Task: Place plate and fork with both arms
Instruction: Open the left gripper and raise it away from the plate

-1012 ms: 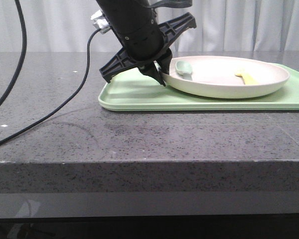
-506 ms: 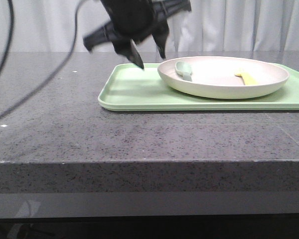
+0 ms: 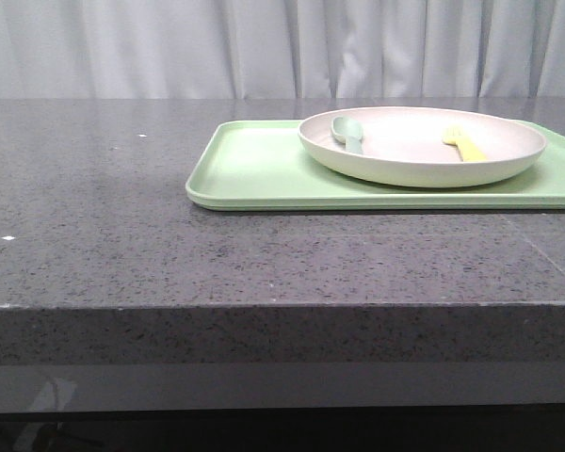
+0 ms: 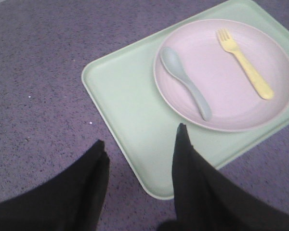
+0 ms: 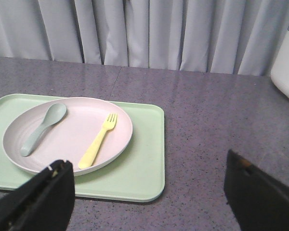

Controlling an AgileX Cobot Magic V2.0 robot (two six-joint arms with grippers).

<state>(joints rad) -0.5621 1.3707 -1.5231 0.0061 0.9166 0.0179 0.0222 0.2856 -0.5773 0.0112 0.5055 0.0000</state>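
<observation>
Gone from the front view is our left arm, which a second ago crouched at the near-left rim of the plate and has lifted clear out of that picture. We see the large round cream plate with the raised rim (image 3: 422, 146) resting on the flat rectangular light-green tray (image 3: 250, 169), and on the plate lie the small pale-yellow plastic fork (image 3: 462, 144) and the little grey-green spoon (image 3: 348, 133), well apart, one toward each side.

From the left wrist camera we look down: our left gripper (image 4: 139, 149) hangs above the tray's bare end with its fingers partly open and holding nothing. The plate (image 4: 226, 72) lies beyond the fingertips, the fork (image 4: 244, 63) on its far side, long axis roughly parallel to the spoon (image 4: 185, 82).

Our right gripper (image 5: 149, 185) is open very wide and empty too, back from the tray's edge. Its camera shows the fork (image 5: 98, 140) on the nearer half of the plate, tines pointing away, so we judge the right arm better placed for it. Only the wrist views show the fork's full length; the front view squashes it.
</observation>
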